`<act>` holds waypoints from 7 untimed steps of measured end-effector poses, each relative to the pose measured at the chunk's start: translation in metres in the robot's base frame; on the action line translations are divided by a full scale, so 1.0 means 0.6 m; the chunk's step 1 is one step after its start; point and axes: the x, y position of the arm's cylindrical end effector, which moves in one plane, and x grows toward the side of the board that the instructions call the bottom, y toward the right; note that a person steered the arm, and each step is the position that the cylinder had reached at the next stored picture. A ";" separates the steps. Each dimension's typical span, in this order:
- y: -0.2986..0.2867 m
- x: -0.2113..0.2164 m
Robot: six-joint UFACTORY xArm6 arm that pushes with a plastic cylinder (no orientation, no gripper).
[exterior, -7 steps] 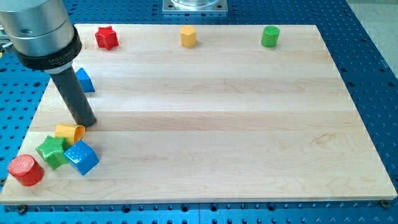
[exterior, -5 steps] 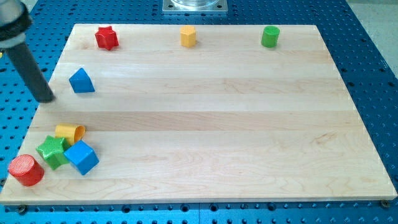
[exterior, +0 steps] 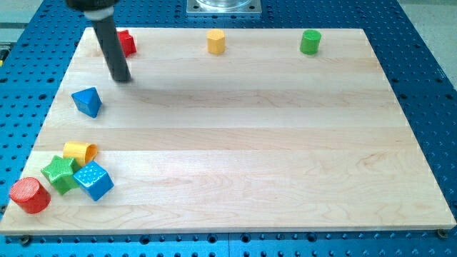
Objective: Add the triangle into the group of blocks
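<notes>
Blue and wedge-shaped, the triangle block (exterior: pixel 87 101) is lying on the pale wooden desk (exterior: pixel 243 135) near the view's left edge, well apart from the group at the lower left: yellow cylinder (exterior: pixel 80 151), green star (exterior: pixel 59 173), blue cube (exterior: pixel 93 180) and red cylinder (exterior: pixel 29 195). My tip (exterior: pixel 122 78) is sitting just up and right of the triangle, not touching it, and it is carrying no jaws to report.

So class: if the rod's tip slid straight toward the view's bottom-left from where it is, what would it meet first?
Most likely the blue triangle, which lies just down-left of my tip. Beyond it sits the group with the yellow block.
</notes>
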 end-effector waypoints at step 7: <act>-0.105 0.136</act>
